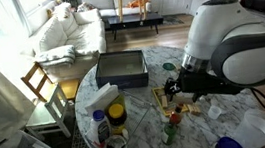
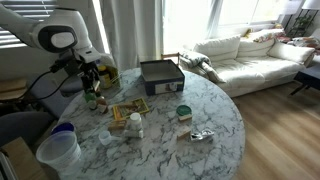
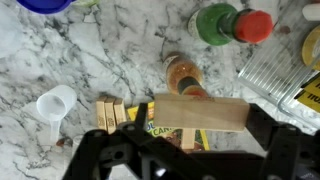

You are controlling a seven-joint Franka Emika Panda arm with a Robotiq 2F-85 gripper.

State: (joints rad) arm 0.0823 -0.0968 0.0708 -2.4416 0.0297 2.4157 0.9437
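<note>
In the wrist view my gripper (image 3: 200, 128) is open wide around a plain wooden block (image 3: 198, 112), held flat above the marble table (image 3: 90, 60). Directly below lie several more wooden blocks (image 3: 110, 113) on and beside a yellow-green printed sheet (image 3: 160, 132). A small amber bottle (image 3: 182, 75) stands just beyond the held block. A white scoop (image 3: 55, 105) lies to the left. In both exterior views the gripper (image 1: 179, 82) (image 2: 92, 75) hangs over the round table's edge zone near several bottles.
A dark box (image 1: 122, 70) (image 2: 160, 75) sits on the table. A red-capped (image 3: 253, 25) green bottle, a clear plastic tub (image 3: 275, 70), a yellow-capped bottle (image 1: 117, 113), a green-lidded jar (image 2: 183, 112), a wooden chair (image 1: 41, 82) and a sofa (image 2: 250, 55) surround it.
</note>
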